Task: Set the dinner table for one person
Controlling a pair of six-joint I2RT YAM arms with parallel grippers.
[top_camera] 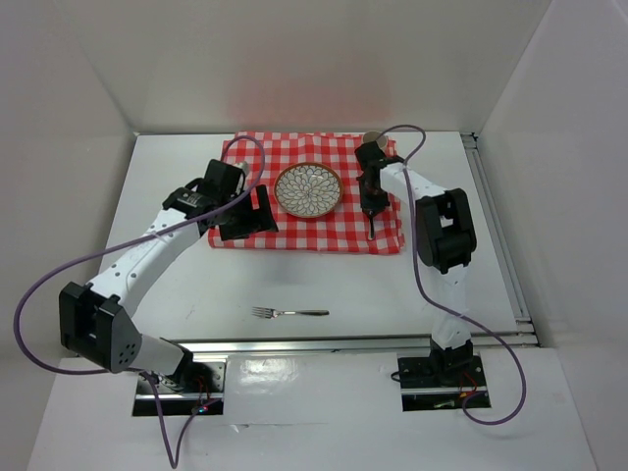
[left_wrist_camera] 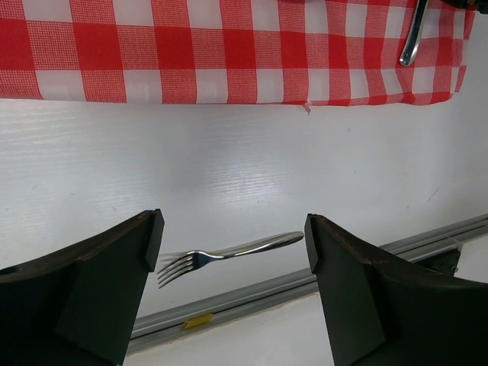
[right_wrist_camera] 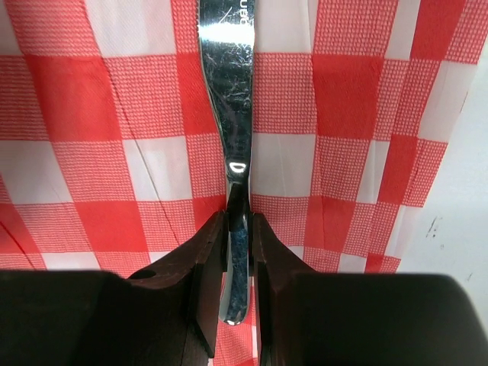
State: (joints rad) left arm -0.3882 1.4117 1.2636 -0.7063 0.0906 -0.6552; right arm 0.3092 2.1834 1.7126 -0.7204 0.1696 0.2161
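Right pincer (right_wrist_camera: pixel 239 223) is clamped on a slim silver metal knife (right_wrist_camera: pixel 229 99), its two dark fingers (right_wrist_camera: pixel 202 267) pressed against the narrow part near the rounded end. The broader end stretches away over the red-and-white checked cloth (right_wrist_camera: pixel 76 152). The right arm rises from its base at the near edge, bends at an elbow just right of the cloth, and reaches back in, with the wrist turned down over the cloth's right side, beside the round patterned plate (top_camera: pixel 308 189) lying at the cloth's middle.

Left pincer (left_wrist_camera: pixel 232 229) stands wide apart and holds nothing. Its arm folds at the near left and slants up across the large flat white rectangular worktop (top_camera: pixel 392 285) to the cloth's near-left corner. The cloth lies on the far half of this worktop. A silver metal fork (left_wrist_camera: pixel 229 252) lies alone on the bare white surface nearer the bases, well apart from the cloth, tines pointing left in the top view.
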